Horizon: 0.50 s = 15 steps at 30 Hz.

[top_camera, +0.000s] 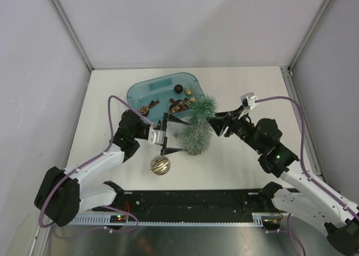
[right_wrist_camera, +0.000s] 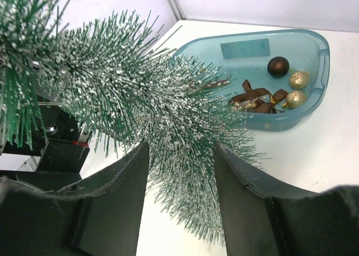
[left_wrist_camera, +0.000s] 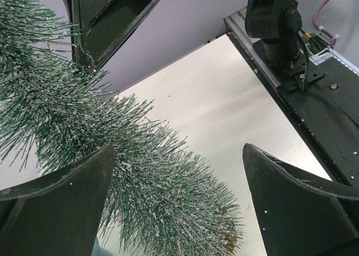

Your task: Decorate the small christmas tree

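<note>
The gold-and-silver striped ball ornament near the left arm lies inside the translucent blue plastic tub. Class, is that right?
No: the gold-and-silver striped ball ornament near the left arm lies on the white table, outside the translucent blue plastic tub; top external view.

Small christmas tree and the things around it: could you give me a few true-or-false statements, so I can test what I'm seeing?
1. The right jaws are closed on the small christmas tree. True.
2. The left jaws are shut tight. False: they stand wide open beside the tree.
3. A glittery ball lies on the table, outside the blue tub. True.
4. The blue tub is empty. False: it holds several ornaments.
</note>
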{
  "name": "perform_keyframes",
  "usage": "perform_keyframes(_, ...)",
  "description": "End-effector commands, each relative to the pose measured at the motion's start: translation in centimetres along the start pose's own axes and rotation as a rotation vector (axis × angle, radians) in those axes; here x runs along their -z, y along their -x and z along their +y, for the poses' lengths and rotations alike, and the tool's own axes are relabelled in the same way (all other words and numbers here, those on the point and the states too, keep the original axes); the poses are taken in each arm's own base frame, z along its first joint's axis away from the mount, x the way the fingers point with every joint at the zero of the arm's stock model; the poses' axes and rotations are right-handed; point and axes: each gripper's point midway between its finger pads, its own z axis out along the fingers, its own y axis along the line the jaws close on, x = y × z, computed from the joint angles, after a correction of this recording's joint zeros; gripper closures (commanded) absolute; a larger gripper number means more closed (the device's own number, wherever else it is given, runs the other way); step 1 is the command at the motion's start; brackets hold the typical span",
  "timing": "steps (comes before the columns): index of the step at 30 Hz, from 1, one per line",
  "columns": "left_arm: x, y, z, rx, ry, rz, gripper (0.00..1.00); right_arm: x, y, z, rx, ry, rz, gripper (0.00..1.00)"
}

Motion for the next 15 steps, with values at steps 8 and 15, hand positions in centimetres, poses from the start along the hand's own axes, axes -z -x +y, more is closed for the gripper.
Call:
perform_keyframes(8, 1.4, 0.0, 1.6, 0.025, 0.149, 0.041, 0.00, 0.2, 3.4, 1.4, 0.021, 0.019, -0.081, 0.46)
perform_keyframes(15, 8.5, -4.8, 9.5, 0.311, 0.644, 0.275, 0.00, 0.8, 3.5, 1.1, 0.028, -0.004, -0.070, 0.46)
